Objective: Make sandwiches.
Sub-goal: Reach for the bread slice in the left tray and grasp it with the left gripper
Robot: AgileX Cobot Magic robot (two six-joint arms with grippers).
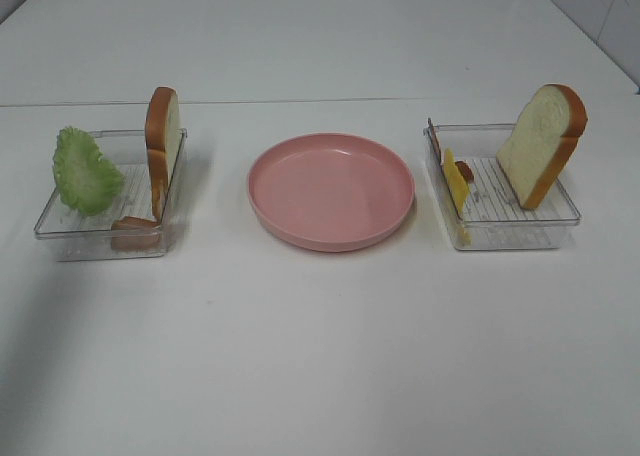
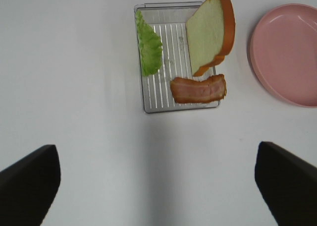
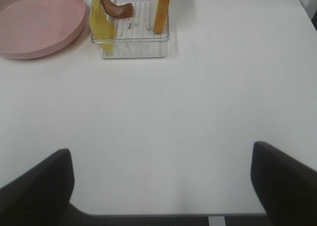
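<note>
1. Left gripper [image 2: 156, 146] was wide open and empty, short of the left tray [image 2: 157, 94]. Right gripper [image 3: 159, 146] was the same, well back from the right tray [image 3: 133, 50].
2. Left tray held lettuce [image 2: 149, 50], left bread [image 2: 208, 35] on edge and bacon [image 2: 198, 88]. Right tray held right bread [image 1: 540, 146] and cheese [image 1: 457, 186].
3. Plate [image 1: 330, 186] sat between the trays, nothing stacked yet.
4. Parts looked light. Bread probably stiff, so pinch across its faces at the top crust. Lettuce and cheese thin, likely floppy, so take the free upper edge.

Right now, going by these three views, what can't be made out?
- Right wrist view: bread slice and bacon in the right tray are cut off by the frame edge.
- Exterior high view: that bacon is mostly hidden behind the cheese.
- Left wrist view: pink plate is cut off by the frame edge.
- Wrist views: left gripper and right gripper show only fingertips, wide apart.
</note>
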